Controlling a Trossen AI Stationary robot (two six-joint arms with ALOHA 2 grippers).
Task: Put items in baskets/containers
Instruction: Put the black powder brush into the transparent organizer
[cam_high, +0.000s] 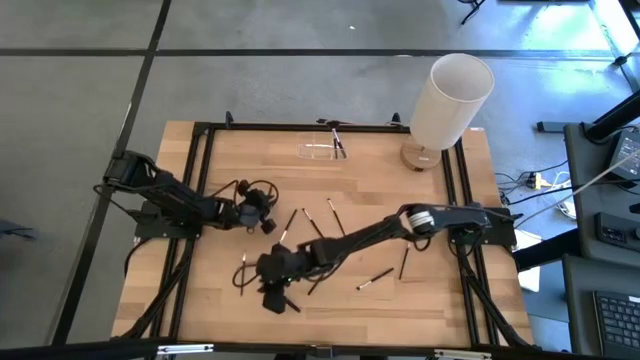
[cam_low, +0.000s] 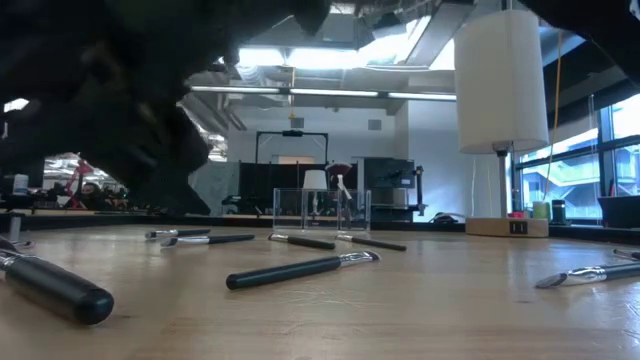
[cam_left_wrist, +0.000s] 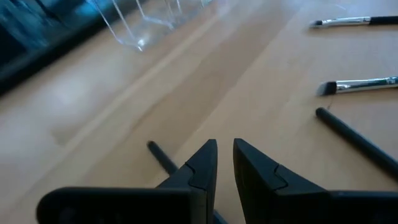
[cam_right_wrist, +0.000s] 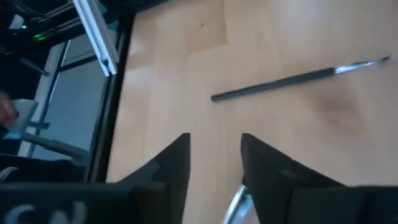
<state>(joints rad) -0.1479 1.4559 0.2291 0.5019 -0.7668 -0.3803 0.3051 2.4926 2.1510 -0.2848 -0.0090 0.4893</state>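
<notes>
Several dark-handled makeup brushes (cam_high: 375, 278) lie scattered flat on the wooden table. The clear holder (cam_high: 322, 151) stands near the far edge with a brush (cam_high: 338, 143) upright in it. It also shows in the low view as a glassy holder (cam_low: 320, 212). My left gripper (cam_high: 265, 218) is left of the table's middle, its fingers (cam_left_wrist: 225, 163) closed to a narrow slit over a brush. My right gripper (cam_high: 272, 292) is near the front edge, open (cam_right_wrist: 214, 158), with a silvery ferrule (cam_right_wrist: 238, 205) low beside one finger. I cannot tell whether that finger touches it. My left gripper has a brush's dark handle (cam_left_wrist: 163, 158) on the table beyond its two fingers. The handle's end shows sideways past one finger. The fingers slant down toward the table.
A tall white cylinder on a tan base (cam_high: 450, 100) stands at the far right corner. Black frame rails (cam_high: 200, 180) run along the table's sides. Loose brushes (cam_left_wrist: 357, 84) lie to the right of my left gripper, in front of the holder (cam_left_wrist: 134, 25). A large handle (cam_low: 50, 288) lies close to the low camera.
</notes>
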